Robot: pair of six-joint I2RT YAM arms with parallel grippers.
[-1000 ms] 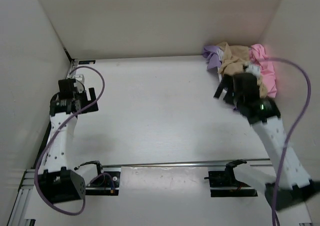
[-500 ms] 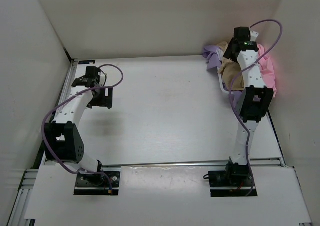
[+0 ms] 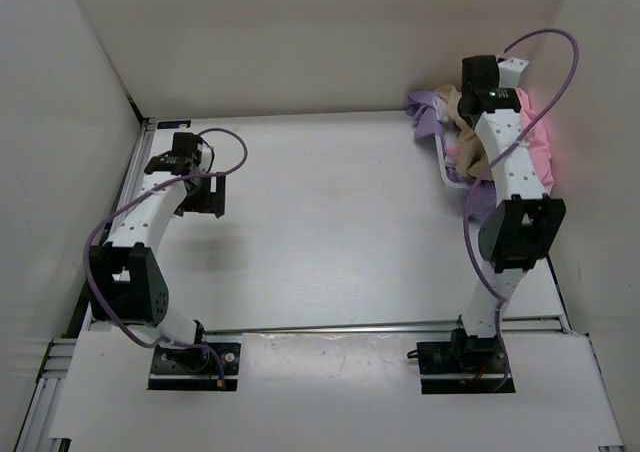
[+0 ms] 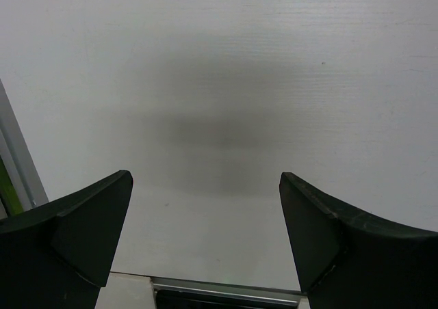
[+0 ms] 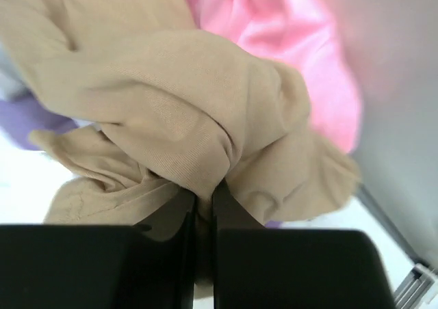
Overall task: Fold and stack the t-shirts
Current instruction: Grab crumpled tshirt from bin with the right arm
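The t-shirts lie in a crumpled pile in the back right corner. The tan t-shirt (image 3: 452, 99) is on top, the pink one (image 3: 541, 158) to its right and the lavender one (image 3: 425, 113) to its left. My right gripper (image 3: 469, 102) is lifting the tan t-shirt up from the pile. In the right wrist view it (image 5: 205, 189) is shut on a bunched fold of the tan t-shirt (image 5: 185, 97), with pink cloth (image 5: 274, 22) behind and lavender (image 5: 34, 121) at the left. My left gripper (image 3: 205, 200) hovers over bare table at the left, open and holding nothing (image 4: 205, 179).
White walls close the table at the back and on both sides; the pile sits against the right wall. A white rim (image 3: 448, 168) shows under the pile's near-left side. A metal rail (image 3: 350, 327) crosses the near edge and also shows below my left fingers (image 4: 226, 292).
My right arm stretched out to the back corner and its gripper closed on the tan t-shirt, bunching it up. The left arm swung out over the table, then stayed still.
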